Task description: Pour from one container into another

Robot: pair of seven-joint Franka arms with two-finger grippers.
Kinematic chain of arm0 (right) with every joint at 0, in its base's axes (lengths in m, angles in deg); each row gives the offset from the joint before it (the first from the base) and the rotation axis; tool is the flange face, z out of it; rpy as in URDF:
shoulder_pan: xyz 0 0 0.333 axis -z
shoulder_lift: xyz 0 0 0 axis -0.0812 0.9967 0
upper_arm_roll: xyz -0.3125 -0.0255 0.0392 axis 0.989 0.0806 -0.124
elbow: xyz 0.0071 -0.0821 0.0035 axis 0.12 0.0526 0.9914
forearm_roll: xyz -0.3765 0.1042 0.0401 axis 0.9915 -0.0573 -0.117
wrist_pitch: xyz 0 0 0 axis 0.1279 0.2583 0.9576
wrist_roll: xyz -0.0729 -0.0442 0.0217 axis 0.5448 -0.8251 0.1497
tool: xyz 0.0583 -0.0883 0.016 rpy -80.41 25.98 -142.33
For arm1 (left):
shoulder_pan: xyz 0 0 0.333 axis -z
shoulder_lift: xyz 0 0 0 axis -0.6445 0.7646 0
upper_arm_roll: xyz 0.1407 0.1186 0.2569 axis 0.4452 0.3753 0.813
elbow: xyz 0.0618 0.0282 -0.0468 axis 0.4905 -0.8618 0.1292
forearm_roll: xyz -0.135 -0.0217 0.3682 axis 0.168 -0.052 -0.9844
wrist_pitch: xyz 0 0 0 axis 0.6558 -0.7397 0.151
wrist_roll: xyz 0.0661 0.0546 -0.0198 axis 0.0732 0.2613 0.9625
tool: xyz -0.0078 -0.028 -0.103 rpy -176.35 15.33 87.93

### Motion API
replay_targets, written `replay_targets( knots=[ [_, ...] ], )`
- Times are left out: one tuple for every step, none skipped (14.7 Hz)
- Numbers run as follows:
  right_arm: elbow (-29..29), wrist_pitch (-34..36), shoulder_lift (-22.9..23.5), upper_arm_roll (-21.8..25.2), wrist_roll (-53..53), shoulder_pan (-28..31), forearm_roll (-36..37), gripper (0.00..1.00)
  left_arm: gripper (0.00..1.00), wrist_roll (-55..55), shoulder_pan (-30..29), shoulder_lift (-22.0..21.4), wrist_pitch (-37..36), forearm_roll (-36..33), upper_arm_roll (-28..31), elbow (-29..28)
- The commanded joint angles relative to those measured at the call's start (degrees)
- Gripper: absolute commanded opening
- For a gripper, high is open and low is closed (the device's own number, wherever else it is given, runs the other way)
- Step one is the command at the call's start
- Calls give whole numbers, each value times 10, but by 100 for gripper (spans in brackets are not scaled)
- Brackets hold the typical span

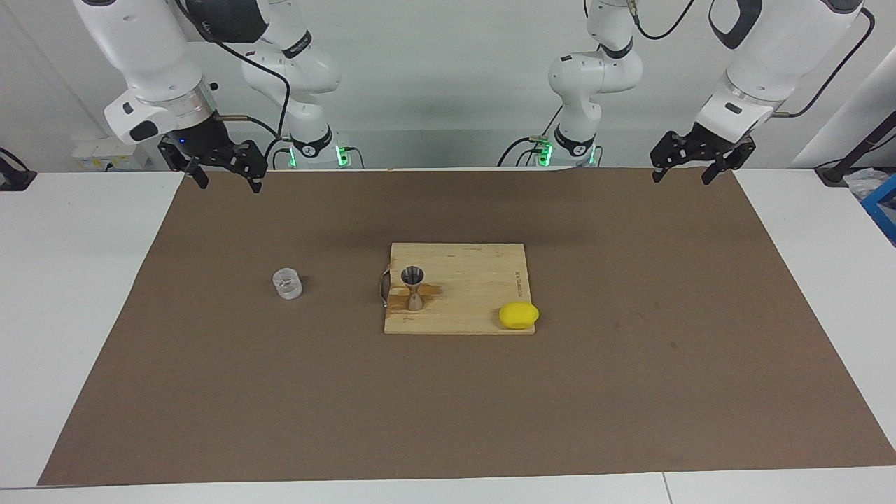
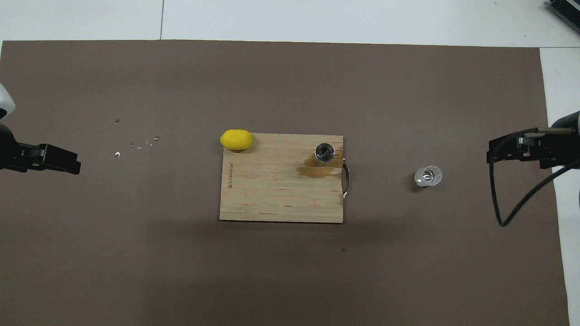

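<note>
Centrally, the cutting board point(image 1: 458, 287) carries the upright jigger point(image 1: 413, 287); the glass cup point(image 1: 287, 283) stands off it toward the right arm's end. Right gripper point(image 1: 224, 178) and left gripper point(image 1: 680, 175), both spread and empty, hover well apart from either.

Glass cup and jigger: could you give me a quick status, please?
Left gripper and right gripper open, raised, empty. Glass cup upright on mat; jigger upright on cutting board. Nothing between them.
</note>
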Motion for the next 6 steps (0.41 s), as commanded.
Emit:
replay_targets(
  knots=[
    [26,-3,-21,-2,17,2,-12,100,100,2,-4,-16,4,6,-1,-18],
    [26,-3,-21,-2,17,2,-12,100,100,2,-4,-16,4,6,-1,-18],
    [26,-3,-21,-2,19,2,-12,100,100,2,-4,-16,4,6,-1,-18],
    [26,-3,-21,-2,19,2,-12,100,100,3,-4,-16,4,6,-1,-18],
    [26,-3,-21,-2,20,2,-12,100,100,2,-4,-16,4,6,-1,-18],
    [26,-3,-21,-2,20,2,-12,100,100,3,-4,-16,4,6,-1,-18]
  ],
)
